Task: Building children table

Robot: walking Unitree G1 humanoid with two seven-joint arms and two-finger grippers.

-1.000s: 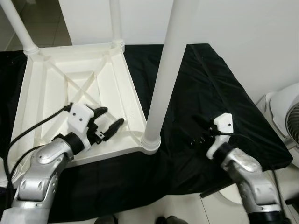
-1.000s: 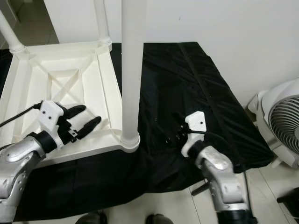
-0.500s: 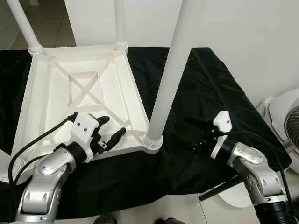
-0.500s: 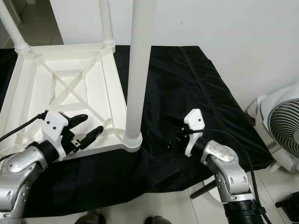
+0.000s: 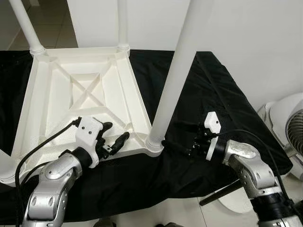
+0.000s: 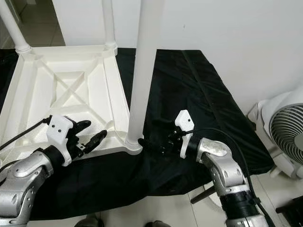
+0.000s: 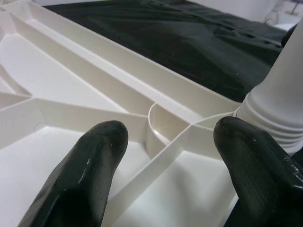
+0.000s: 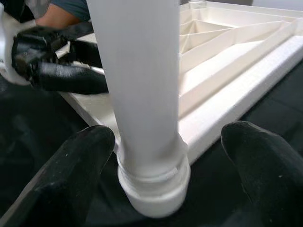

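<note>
Right claw (image 6: pixel 154 142): open wide, holding nothing. Its 2 fingers (image 8: pixel 71 179) point at the near leg (image 5: pixel 177 71) from the right, just short of going around it, low down by the foot of the leg. They look close to it but I cannot tell if they touch.

Left claw (image 5: pixel 116 137): open too, holding nothing. It hangs just over the near edge of the table top (image 5: pixel 80 94), beside the same corner.

Near leg: stands up straight in the corner socket (image 8: pixel 154 177) at the near right corner of the table top.

Table top: white, lying upside down on the black cloth (image 5: pixel 213 85), toward its left side. The ribs underneath make a cross.

Other legs: 2 more stand at the far corners, one left (image 5: pixel 26 26) and one right (image 5: pixel 122 23). The near left corner shows at the left edge of the picture, with leg 4 standing in it.

Done so far: all 4 legs are in.

Left to do: I think the near leg may need a last twist or push, then leg 4 if it is missing, then turning the table the right way up.

Fan (image 6: pixel 286 127): stands on the floor, past the right edge of the cloth, well apart.
</note>
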